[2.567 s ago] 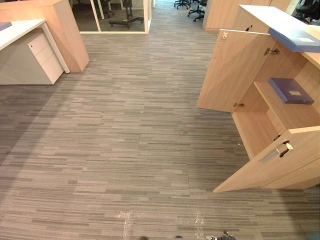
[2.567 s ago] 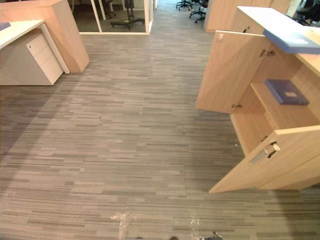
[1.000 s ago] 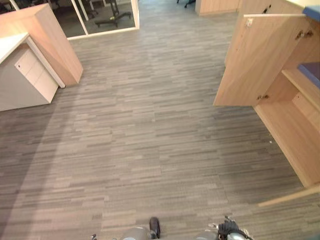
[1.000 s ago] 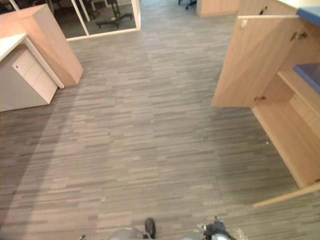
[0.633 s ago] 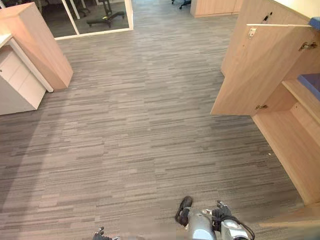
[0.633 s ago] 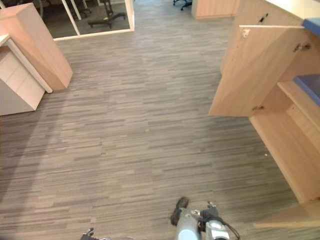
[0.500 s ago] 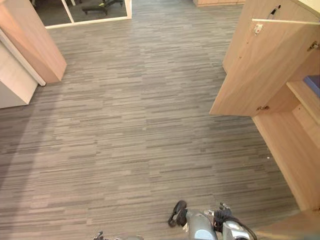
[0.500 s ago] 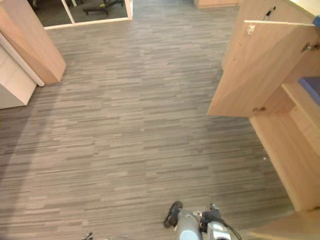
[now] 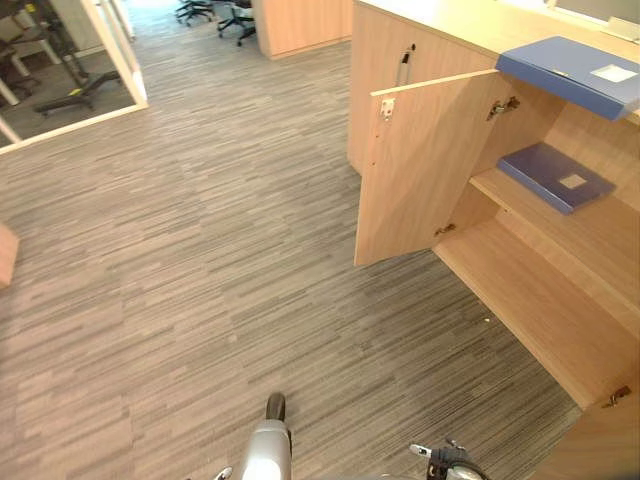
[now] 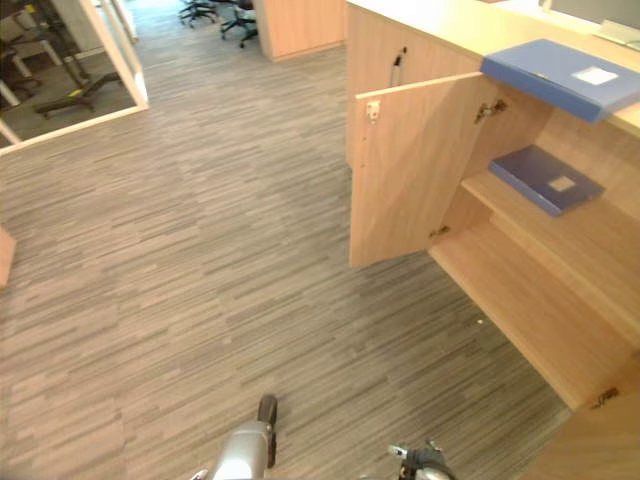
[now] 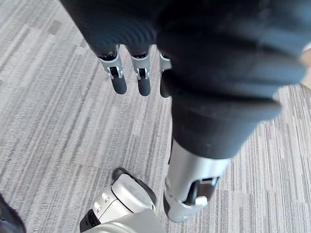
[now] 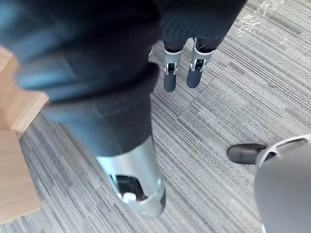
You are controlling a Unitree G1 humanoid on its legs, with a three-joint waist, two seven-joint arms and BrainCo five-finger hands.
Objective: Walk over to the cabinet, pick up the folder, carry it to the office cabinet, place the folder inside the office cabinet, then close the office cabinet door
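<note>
- Grey striped carpet floor is spreading across the room. A glass partition is standing at the far left, and wheeled office chairs are sitting at the back.
- Right of the open floor, a light wooden office cabinet is standing with its cabinet door swung wide. Its pale top surface is running along the upper right.
- The left robot hand is hanging over the carpet with fingers straight and loosely spread, holding nothing.
- The right robot hand is hanging the same way, fingers straight and empty.
- Two folders are showing. One blue folder is lying on the top surface at its front edge. A second blue folder is lying flat on the shelf inside the cabinet.
- One door is showing whole, and a corner of a second door is showing at the lower right.
</note>
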